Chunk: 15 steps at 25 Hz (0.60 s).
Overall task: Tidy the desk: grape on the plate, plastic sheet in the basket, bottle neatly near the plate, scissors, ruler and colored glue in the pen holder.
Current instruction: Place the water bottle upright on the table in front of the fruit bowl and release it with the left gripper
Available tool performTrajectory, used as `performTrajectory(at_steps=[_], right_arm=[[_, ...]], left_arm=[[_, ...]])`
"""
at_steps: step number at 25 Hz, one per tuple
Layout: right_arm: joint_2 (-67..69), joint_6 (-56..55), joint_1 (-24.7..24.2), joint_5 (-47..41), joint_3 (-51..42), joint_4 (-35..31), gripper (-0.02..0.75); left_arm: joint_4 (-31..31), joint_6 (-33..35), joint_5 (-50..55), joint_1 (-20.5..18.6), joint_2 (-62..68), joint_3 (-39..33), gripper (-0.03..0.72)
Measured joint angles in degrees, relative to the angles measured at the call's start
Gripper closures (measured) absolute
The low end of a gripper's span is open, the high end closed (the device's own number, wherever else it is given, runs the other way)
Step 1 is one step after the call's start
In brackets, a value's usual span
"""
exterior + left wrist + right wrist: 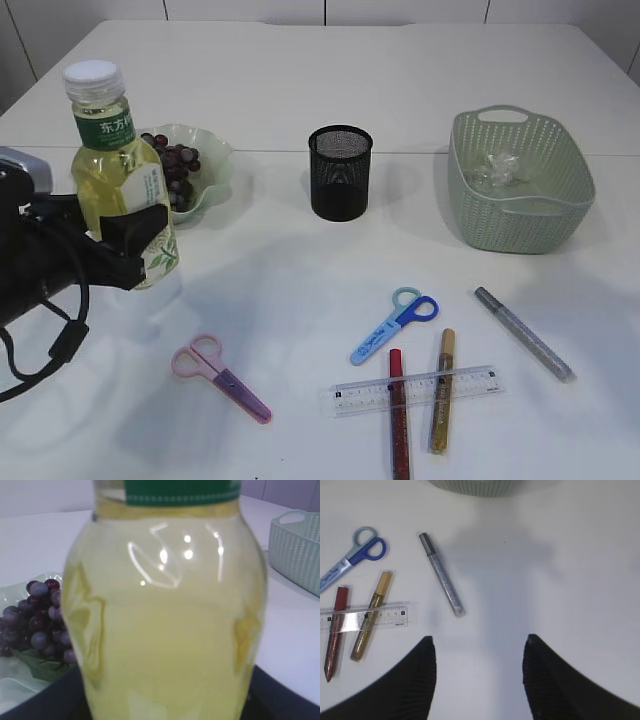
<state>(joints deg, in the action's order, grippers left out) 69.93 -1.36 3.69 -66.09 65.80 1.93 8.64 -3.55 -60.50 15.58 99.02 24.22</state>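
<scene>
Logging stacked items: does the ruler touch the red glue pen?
Touching: in the exterior view the ruler lies flat across the red glue pen.

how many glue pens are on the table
3: a red glue pen and a gold glue pen lie under the ruler, a silver glue pen lies right of them. None looks hidden.

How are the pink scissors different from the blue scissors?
The small pink scissors with purple blades have pink handles; the blue scissors with a light blue blade cover have one blue and one pale teal handle. The pink scissors lie alone at the front left with handles toward the upper left; the blue scissors lie near the clear plastic ruler with handles toward the upper right. Both lie closed and flat on the white table.
</scene>
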Motion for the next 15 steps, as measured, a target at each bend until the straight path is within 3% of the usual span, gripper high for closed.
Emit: performTrajectory(at_steps=[15], right_arm=[[0.0, 0.12, 0.0, -0.21, 0.0, 0.12, 0.3]], left_arm=[[-5.65, 0.0, -0.45, 0.0, 16.98, 10.06, 0.255]])
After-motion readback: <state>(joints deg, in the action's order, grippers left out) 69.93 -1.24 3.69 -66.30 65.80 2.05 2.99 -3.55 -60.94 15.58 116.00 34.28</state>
